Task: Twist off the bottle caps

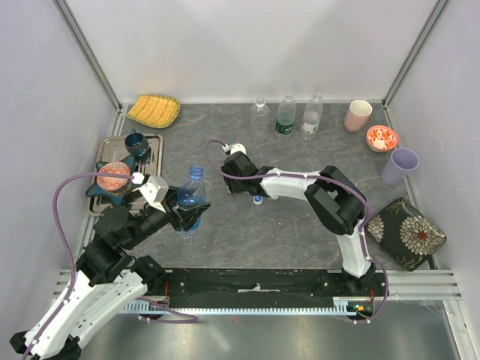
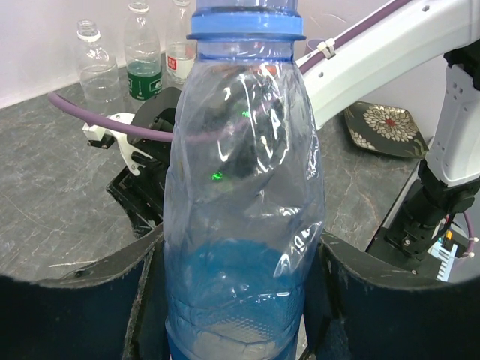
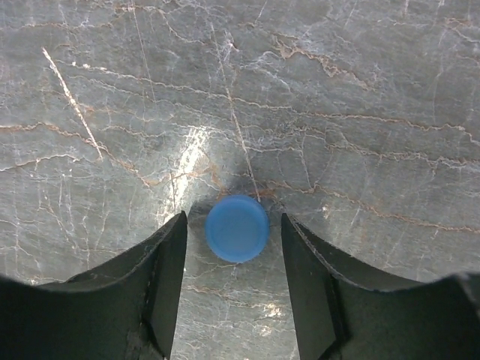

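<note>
Vertically, neck up: blue bottle (image 2: 244, 217) in clenched left claw (image 2: 238, 300) (right claw (image 3: 234, 247) released around blue cap (image 3: 237, 228))

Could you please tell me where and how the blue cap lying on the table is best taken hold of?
Grip the blue cap across its round side wall, coming straight down from above: it lies flat on the table, so only the rim offers opposing faces. The right pincer hangs open astride it, a gap on each side.
</note>
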